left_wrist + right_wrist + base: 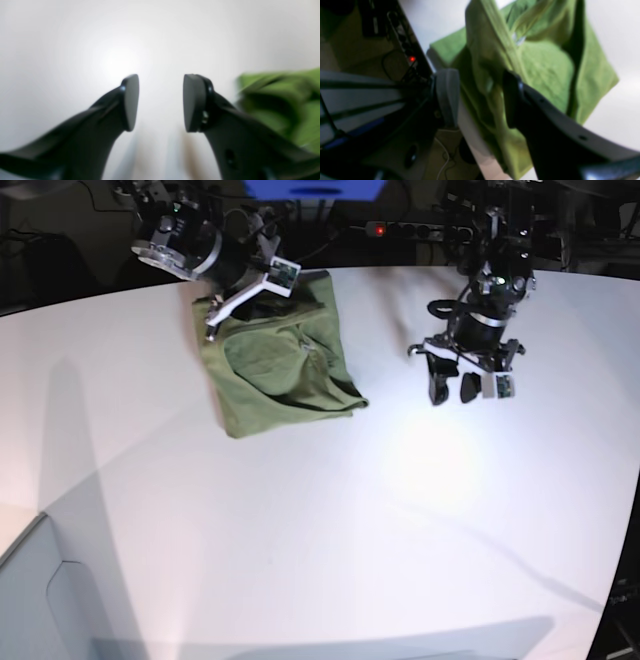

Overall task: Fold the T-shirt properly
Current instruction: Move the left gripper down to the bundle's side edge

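The olive-green T-shirt [285, 370] lies partly folded and rumpled at the back left of the white table [330, 520]. My right gripper [218, 318] hovers over its far left corner. In the right wrist view that gripper [480, 100] is open, with a loose fold of the T-shirt [545, 65] lying below its fingers. My left gripper [452, 390] hangs over bare table to the right of the shirt. Its jaws [160, 102] are open with nothing between them, and the T-shirt [282, 100] shows blurred at the right edge of the left wrist view.
The table's back edge [470, 140] runs right beside the right gripper, with floor, cables and a power strip with a red light [412, 59] beyond it. The same strip [378, 228] sits behind the table in the base view.
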Controlling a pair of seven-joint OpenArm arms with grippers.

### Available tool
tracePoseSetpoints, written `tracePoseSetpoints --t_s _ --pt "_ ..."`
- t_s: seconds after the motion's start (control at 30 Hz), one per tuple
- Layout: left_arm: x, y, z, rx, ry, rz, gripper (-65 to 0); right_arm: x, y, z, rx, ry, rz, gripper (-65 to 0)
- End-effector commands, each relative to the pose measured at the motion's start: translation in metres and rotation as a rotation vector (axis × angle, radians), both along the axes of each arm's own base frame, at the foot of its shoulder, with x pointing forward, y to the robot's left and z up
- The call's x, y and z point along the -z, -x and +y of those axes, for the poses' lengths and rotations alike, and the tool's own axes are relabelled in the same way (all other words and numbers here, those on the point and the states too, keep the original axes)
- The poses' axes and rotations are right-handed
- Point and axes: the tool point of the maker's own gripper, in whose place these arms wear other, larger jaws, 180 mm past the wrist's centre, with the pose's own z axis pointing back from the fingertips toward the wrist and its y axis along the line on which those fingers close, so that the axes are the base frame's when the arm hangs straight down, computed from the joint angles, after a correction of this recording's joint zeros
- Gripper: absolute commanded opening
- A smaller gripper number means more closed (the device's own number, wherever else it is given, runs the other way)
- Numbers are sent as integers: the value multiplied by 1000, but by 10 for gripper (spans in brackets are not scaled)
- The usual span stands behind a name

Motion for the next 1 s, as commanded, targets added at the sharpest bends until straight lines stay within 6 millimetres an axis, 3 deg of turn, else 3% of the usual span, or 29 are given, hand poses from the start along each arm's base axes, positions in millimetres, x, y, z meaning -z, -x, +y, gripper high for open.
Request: tracePoseSetpoints --t_s 0.0,0.17,0.4,0.57,0.73,0.97 --pt "-17 -6 1 -3 19 -59 -314 -7 0 3 -14 -22 -17 -381" --pt "-23 -8 -10 -12 160 -61 -236 -7 -13 -12 31 3 -37 -381" --pt "-22 -8 -55 37 276 -52 -226 -12 -52 -74 235 83 -103 -381" --pt "0 -8 -78 71 313 10 -228 -17 -65 -100 341 100 -128 -381" --pt "12 -7 -98 120 327 46 -229 -17 -65 -103 356 98 -125 -381" --pt "2 -16 -117 174 339 20 -230 -17 -64 -102 356 98 -126 -381"
